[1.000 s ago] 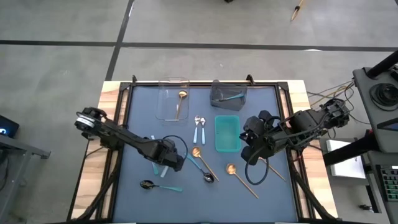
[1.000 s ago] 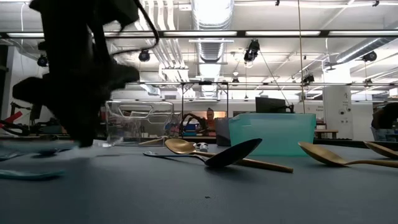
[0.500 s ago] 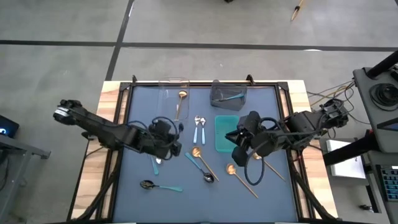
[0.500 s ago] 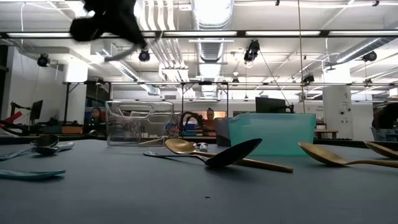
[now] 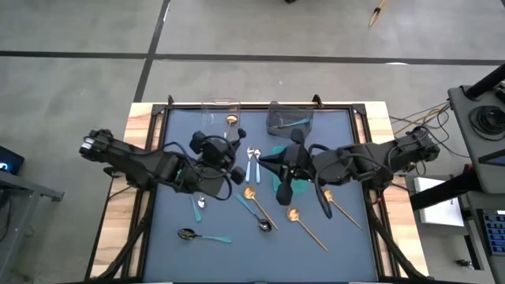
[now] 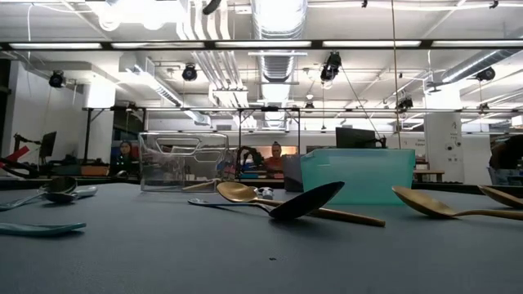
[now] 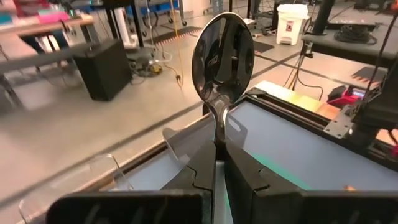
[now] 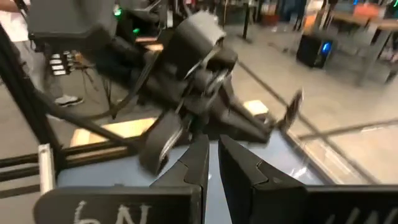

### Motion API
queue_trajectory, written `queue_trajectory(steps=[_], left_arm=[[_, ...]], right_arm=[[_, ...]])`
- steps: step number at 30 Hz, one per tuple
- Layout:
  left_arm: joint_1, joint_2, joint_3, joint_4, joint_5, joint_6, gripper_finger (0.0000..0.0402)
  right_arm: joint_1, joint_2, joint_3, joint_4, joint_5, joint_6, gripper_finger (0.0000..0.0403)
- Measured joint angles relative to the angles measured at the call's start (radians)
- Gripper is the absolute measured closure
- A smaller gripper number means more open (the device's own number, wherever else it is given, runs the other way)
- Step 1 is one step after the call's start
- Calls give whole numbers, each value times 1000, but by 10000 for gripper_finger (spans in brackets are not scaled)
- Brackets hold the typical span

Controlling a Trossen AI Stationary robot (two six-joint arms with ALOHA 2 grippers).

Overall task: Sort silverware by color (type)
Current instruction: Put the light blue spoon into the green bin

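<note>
My left gripper (image 7: 216, 163) (image 5: 233, 156) is high above the middle of the table, pointing about level, shut on a silver-bowled spoon (image 7: 222, 53). My right gripper (image 8: 212, 155) (image 5: 265, 161) faces it from the right, over the teal bin (image 5: 290, 183), shut with nothing in it. On the mat lie gold spoons (image 5: 259, 203) (image 5: 306, 227), two dark spoons with teal handles (image 5: 264, 225) (image 5: 199, 235), a pair of silver spoons with light-blue handles (image 5: 252, 162) and one more (image 5: 197, 207). Neither gripper shows in the low view. My left gripper pinches the spoon by its neck (image 7: 218, 127), just below the bowl, between its two fingers. The spoon lies along the fingers. Its bowl sticks out past the fingertips, lifted clear of the table. The handle is hidden between the fingers.
A clear bin (image 5: 218, 130) with a gold spoon in it stands at the far edge. Beside it is a grey bin (image 5: 289, 120) holding a teal-handled spoon. The two grippers are close together over the mat's middle. A third gold spoon (image 5: 341, 209) lies at the right.
My left gripper has risen from the near-left of the mat with the spoon and gone toward the far edge. It has tipped from pointing down to about level. My right gripper has gone toward the table's left and turned to face the left one.
</note>
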Motion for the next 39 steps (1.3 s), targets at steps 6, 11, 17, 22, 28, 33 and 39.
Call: queue_trajectory(steps=[6, 11, 17, 22, 28, 33, 39], left_arm=[[0, 58, 86, -7, -54, 67, 400], [0, 61, 105, -4, -117, 49, 400], [0, 60, 105, 36, -128, 49, 400], [0, 60, 105, 123, -127, 134, 400], [2, 60, 105, 166, -127, 180, 400], [5, 60, 105, 169, -126, 182, 400], [6, 60, 105, 174, -119, 181, 400]], right_arm=[[-45, 4, -10, 53, 25, -68, 374], [-57, 11, -10, 112, 158, -135, 374], [-81, 20, -11, 194, 221, -189, 373], [-112, 33, -13, 203, 176, -145, 347], [-140, 46, -16, 209, 138, -123, 281], [-162, 49, -16, 215, 54, -97, 258], [-187, 70, -17, 264, 55, -112, 255]])
